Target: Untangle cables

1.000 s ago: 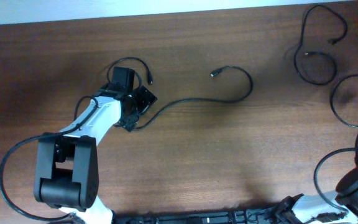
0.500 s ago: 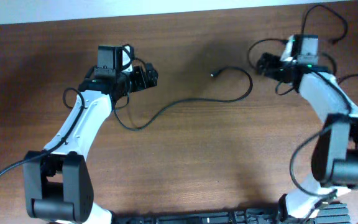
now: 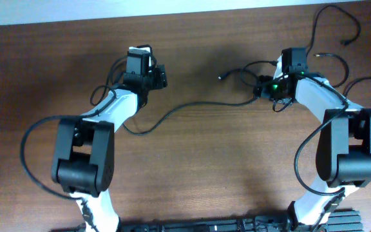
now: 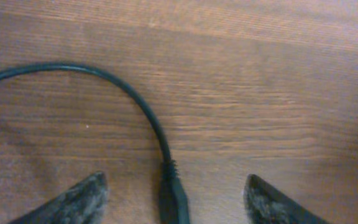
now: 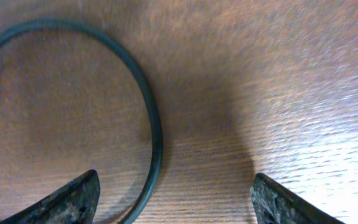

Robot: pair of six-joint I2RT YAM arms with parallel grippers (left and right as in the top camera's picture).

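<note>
Cables [image 3: 198, 104] lie untouched: left fingers [image 4: 73, 199], wide apart, straddle a plug end [image 4: 173, 199]; right fingers [image 5: 67, 196], equally spread, straddle a curve [image 5: 151, 124].

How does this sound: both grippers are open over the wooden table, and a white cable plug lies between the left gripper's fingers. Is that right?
Not quite: the cable plug between the fingers of the left gripper is black, not white, as the left wrist view shows. The rest holds.
</note>
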